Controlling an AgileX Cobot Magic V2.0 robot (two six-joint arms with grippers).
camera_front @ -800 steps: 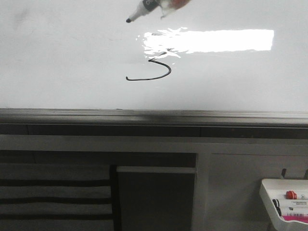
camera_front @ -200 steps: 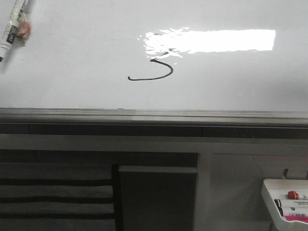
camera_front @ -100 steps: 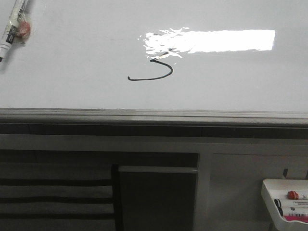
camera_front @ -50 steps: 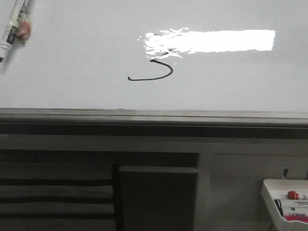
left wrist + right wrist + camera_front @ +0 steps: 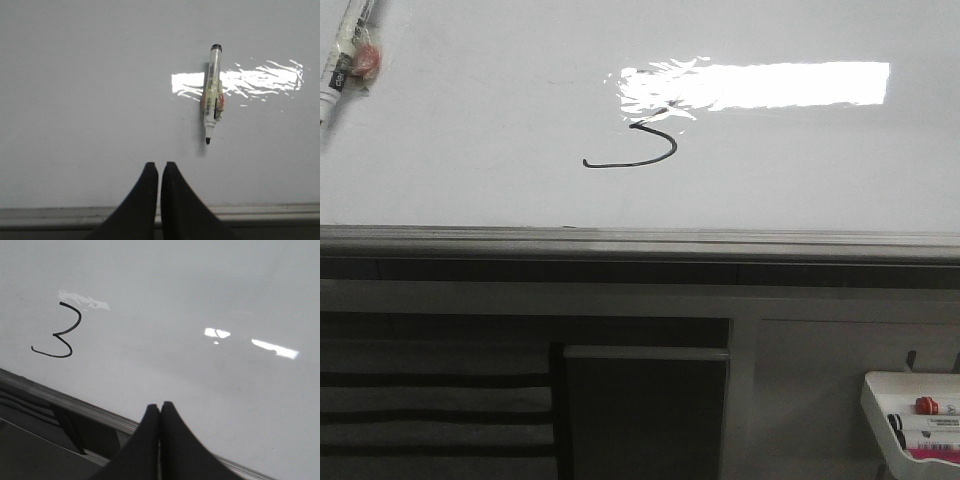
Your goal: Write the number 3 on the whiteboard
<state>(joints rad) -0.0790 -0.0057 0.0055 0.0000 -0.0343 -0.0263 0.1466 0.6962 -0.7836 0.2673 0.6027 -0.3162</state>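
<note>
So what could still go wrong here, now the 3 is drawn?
The marker lies loose and uncapped on the whiteboard, so its tip might dry out or leave a stray mark if nudged. The number 3 is probably still wet ink, and either arm passing over it could smear it.

Whiteboard: you have bare surface across most of it. Obstacles on it: one marker lying at the far left, well apart from the number 3. Near edge: grey rail runs the full width. Tray of markers sits below, far right.
</note>
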